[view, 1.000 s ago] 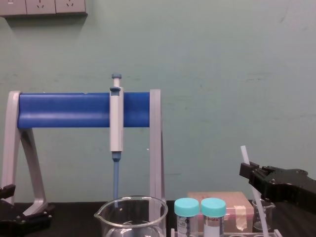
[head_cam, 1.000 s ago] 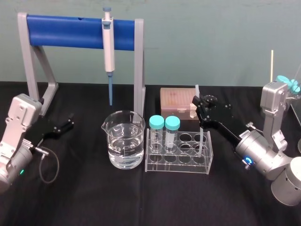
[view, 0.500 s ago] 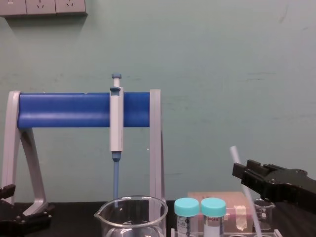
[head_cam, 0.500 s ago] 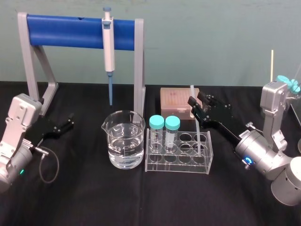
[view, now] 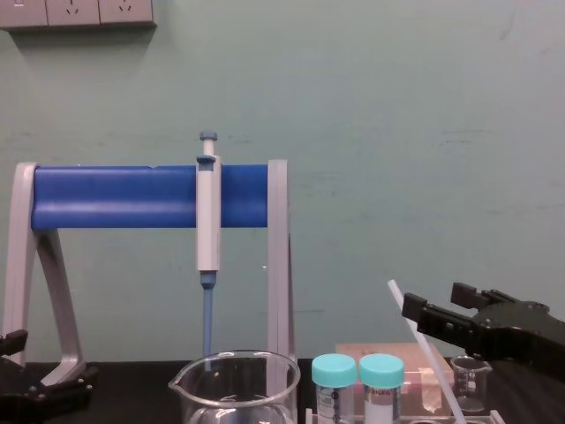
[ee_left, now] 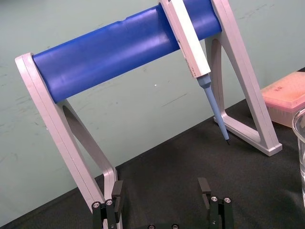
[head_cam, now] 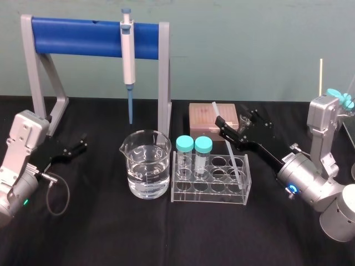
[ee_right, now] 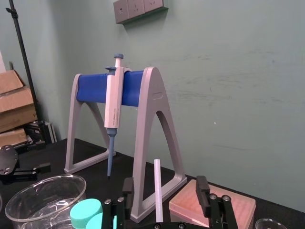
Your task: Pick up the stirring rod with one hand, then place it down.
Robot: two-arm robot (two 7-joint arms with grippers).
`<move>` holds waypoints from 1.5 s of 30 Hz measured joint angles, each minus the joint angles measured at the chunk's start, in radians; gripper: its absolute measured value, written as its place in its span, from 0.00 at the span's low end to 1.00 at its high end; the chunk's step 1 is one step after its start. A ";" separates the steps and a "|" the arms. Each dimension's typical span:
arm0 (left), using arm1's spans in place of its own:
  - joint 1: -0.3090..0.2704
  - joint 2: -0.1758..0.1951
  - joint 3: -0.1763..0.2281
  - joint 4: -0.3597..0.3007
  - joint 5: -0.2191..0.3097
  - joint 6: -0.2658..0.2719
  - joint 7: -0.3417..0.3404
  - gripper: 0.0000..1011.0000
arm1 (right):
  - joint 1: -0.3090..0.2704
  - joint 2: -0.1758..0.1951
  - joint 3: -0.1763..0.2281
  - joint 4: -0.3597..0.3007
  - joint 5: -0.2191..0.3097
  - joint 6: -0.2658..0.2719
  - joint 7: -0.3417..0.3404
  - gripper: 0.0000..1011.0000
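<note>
Release is judged to be under way. The right gripper (ee_right: 165, 181) is held above the far right corner of the clear tube rack (head_cam: 208, 198), with its fingers (ee_right: 127, 187) spread wide. In the right wrist view the stirring rod (ee_right: 157, 191) is seen standing between them, and nothing is gripped.

The rod's lower end is seated in a cell at the right end of the rack. The shaft is tilted, with its upper end leaning toward the robot's left and over the pink tip box (head_cam: 199, 117). In the chest view the rod is seen crossing just beside one fingertip, but contact there cannot be confirmed.

The left gripper (ee_left: 162, 198) is parked on the table beside the foot of the pipette stand (ee_left: 119, 52), also with fingers spread.

Hazards are assessed as follows:
- The rod is secured only by the rack cell, so further tipping is possible if the lean is not checked by the cell's rim.
- The rod could be caught by a finger if the gripper is drawn back along the wrong line, and levered out or swept against the capped tubes (head_cam: 194, 146).
- The light rack could be shifted by the same contact.
</note>
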 joint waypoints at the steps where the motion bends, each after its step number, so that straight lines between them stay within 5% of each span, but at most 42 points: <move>1: 0.000 0.000 0.000 0.000 0.000 0.000 0.000 0.99 | 0.000 0.000 0.000 0.000 0.000 0.000 0.000 0.84; 7: 0.000 0.000 0.000 0.000 0.000 0.000 0.000 0.99 | 0.000 0.000 0.000 0.000 0.000 0.000 0.001 0.98; 13: 0.000 0.000 0.000 0.000 0.000 0.000 0.000 0.99 | -0.001 -0.005 0.024 -0.009 0.001 -0.028 -0.014 0.99; 19: 0.000 0.000 0.000 0.000 0.000 0.000 0.000 0.99 | -0.015 -0.033 0.081 -0.026 -0.067 -0.036 -0.179 0.99; 24: 0.000 0.000 0.000 0.000 0.000 0.000 0.000 0.99 | -0.025 -0.050 0.104 -0.022 -0.131 0.056 -0.303 0.99; 28: 0.000 0.000 0.000 0.000 0.000 0.000 0.000 0.99 | -0.027 -0.054 0.106 -0.012 -0.152 0.097 -0.324 0.99; 45: 0.000 0.000 0.000 0.000 0.000 0.000 0.000 0.99 | -0.027 -0.052 0.105 -0.014 -0.145 0.086 -0.317 0.99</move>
